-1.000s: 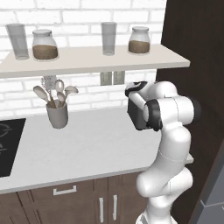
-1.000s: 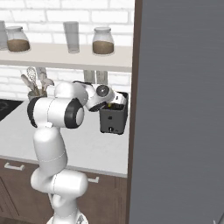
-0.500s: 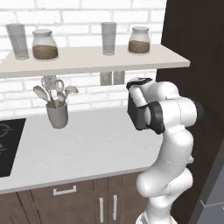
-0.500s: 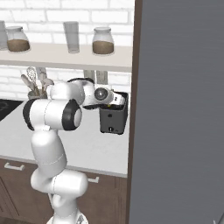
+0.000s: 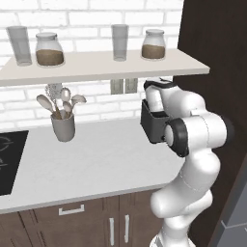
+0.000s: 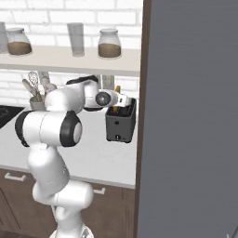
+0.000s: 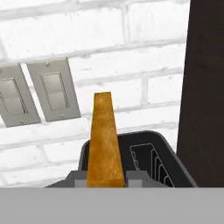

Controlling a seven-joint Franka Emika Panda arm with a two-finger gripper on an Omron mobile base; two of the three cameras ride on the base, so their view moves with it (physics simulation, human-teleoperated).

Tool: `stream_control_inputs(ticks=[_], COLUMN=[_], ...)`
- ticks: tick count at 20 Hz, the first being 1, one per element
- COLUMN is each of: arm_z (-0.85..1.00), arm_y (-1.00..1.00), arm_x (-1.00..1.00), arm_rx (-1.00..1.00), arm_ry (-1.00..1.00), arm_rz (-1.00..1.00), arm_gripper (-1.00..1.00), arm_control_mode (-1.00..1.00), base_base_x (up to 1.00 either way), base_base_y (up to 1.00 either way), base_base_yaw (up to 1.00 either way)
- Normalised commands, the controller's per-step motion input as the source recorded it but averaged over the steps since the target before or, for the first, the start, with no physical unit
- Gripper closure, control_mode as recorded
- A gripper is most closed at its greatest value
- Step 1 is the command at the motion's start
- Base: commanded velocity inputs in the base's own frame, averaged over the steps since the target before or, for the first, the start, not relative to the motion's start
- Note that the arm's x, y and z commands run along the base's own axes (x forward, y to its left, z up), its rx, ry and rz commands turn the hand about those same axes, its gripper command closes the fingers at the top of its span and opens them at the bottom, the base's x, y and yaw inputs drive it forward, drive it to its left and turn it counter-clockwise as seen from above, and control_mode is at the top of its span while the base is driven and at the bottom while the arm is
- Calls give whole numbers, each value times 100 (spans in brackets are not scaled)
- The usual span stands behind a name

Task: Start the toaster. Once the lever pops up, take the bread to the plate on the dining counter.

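White bench [image 5: 96, 164] below brick wall, dark wood cabinets beneath. Toaster [image 6: 122, 123] on the bench at far right, close beside tall dark panel [image 6: 186, 116]; dark grey, boxy, small knob low on its front. In left base view, toaster [image 5: 153, 126] partly hidden behind the arm.

Tool [image 6: 122, 101] reaching in over the toaster top from the left, seen in right base view. Closed tight on bread [image 7: 104, 140]: hand view looking along the slice edge-on, golden-brown, upright, pinched between two grey finger pads [image 7: 75, 177] at its lower sides. Black slot with wire guide open to the right of the slice. Sliver of orange-tan bread [image 6: 116, 89] sticking up just behind the tool in right base view. Lower part of slice at or within the toaster top; whether free of the slot, cannot tell.

Two wall switch plates [image 7: 54, 89] on the brick behind the toaster, left of the bread in hand view.

Grey utensil cup [image 5: 63, 126] with spoons on the bench, well left of the toaster, near the wall. Black cooktop [image 5: 9, 161] at far left edge of the bench.

Shelf [image 5: 96, 67] above: two clear glasses and two lidded jars with brown contents, alternating left to right.
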Motion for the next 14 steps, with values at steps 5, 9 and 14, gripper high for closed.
stream_control_inputs(ticks=[5, 9, 14], arm_z=[68, 91, 90], arm_y=[7, 9, 9], arm_x=[-39, -55, -64], arm_rx=[0, 0, 0], arm_ry=[0, 0, 1], arm_rz=[0, 0, -1], arm_gripper=[100, 100, 100], arm_control_mode=[-100, -100, -100], base_base_x=[0, 0, 0], base_base_y=[0, 0, 0], base_base_yaw=[0, 0, 0])
